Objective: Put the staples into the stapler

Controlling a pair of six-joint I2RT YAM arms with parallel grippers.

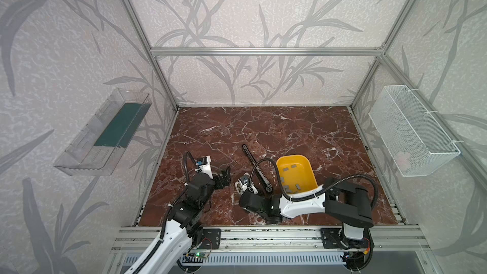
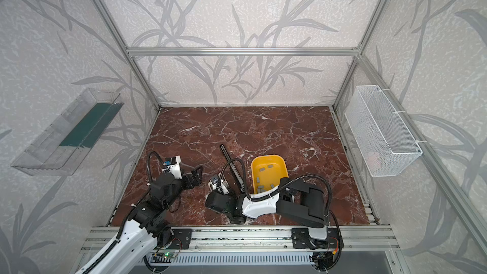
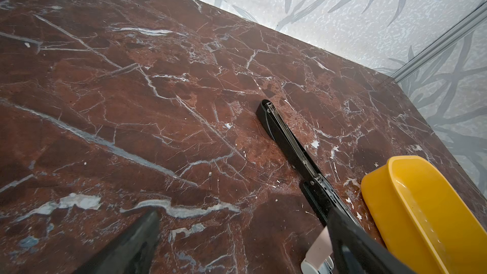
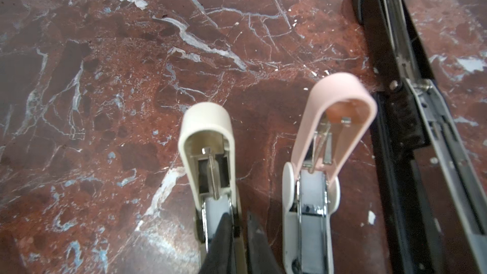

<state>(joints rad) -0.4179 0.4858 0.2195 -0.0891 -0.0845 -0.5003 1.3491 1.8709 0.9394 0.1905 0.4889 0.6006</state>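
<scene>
in both top views the staples (image 1: 286,187) (image 2: 261,187) lie loose in a yellow tray (image 1: 292,156) (image 2: 267,157) on the marble table (image 1: 263,127). a long black stapler (image 1: 257,167) lies opened flat just left of the tray. the right arm's forearm crosses the tray's near end and hides part of it. the left hand (image 1: 226,176) (image 2: 198,176) hovers spread wide, holding nothing. a clear bin (image 1: 105,133) and a wire basket (image 1: 411,133) hang on the side walls.

in the left wrist view, that hand's fingers (image 3: 131,243) stand far apart over bare table. the black stapler (image 3: 290,148), the tray (image 3: 376,201) and the tip of a pink stapler (image 3: 317,249) lie beyond.

in the right wrist view, a cream stapler (image 4: 208,127) and the pink stapler (image 4: 342,90) sit side by side, lids flipped up, with the black stapler (image 4: 374,22) beside the pink one. the right hand (image 4: 238,230) is closed tight on the cream stapler's side wall, with one finger over its channel and the other just outside.
</scene>
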